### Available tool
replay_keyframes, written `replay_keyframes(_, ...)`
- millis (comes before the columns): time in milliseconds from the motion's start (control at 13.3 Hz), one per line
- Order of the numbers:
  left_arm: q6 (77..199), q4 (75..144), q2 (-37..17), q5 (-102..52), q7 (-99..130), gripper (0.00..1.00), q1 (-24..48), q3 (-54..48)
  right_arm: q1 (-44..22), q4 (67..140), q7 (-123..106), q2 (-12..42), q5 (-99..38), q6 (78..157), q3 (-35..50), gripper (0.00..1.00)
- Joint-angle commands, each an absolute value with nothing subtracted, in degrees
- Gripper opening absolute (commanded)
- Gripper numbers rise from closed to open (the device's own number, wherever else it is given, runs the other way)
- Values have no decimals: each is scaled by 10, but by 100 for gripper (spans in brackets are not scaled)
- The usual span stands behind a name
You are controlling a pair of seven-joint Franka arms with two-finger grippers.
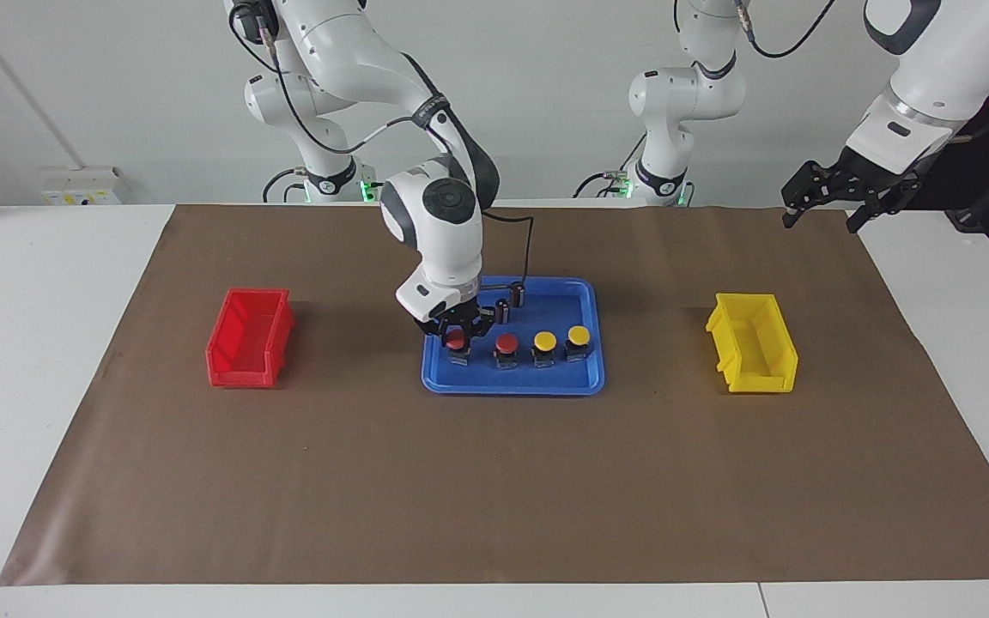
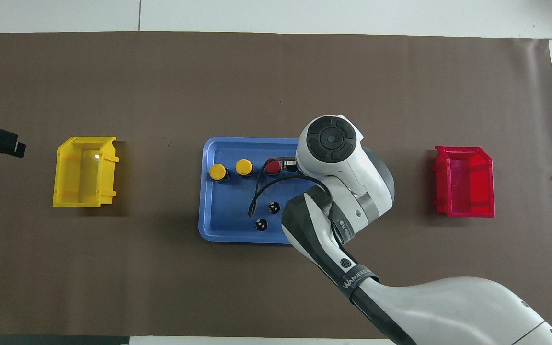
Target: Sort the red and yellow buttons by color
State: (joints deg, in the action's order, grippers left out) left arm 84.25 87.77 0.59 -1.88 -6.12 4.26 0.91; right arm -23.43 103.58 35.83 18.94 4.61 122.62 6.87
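Both bins [image 1: 250, 349] are empty; all four buttons sit in the tray [image 1: 585, 296], the right gripper [image 1: 458, 330] clamped on the end red button [image 1: 457, 341].

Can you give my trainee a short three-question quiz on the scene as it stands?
1. True or false: the right gripper is shut on the red button at the right arm's end of the row in the blue tray.
2. How many buttons sit in the red bin and the yellow bin? A) none B) one C) two
3. Fill in: the left gripper waits, open, in the air at the ____ arm's end of the table.

Key: 1 true; 2 A; 3 left
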Motion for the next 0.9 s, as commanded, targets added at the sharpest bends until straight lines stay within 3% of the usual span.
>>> replay_keyframes(0, 857, 910, 27, -21, -56, 100, 44, 11, -190, 923, 290, 180, 41, 1098, 74, 14)
replay_keyframes(150, 925, 960, 46, -21, -28, 100, 59, 6, -109, 939, 177, 116, 29, 1030, 73, 14)
replay_keyframes(450, 1078, 1063, 42, -21, 147, 97, 175, 3, 53, 1138, -44, -43, -19, 1065, 72, 14)
replay_keyframes(600, 1129, 1095, 25, -22, 188, 92, 219, 3, 83, 1222, -75, -76, -19, 1122, 70, 14)
replay_keyframes(825, 1196, 1108, -41, -22, 278, 85, 293, 3, 117, 1266, -152, -84, -11, 1174, 69, 14)
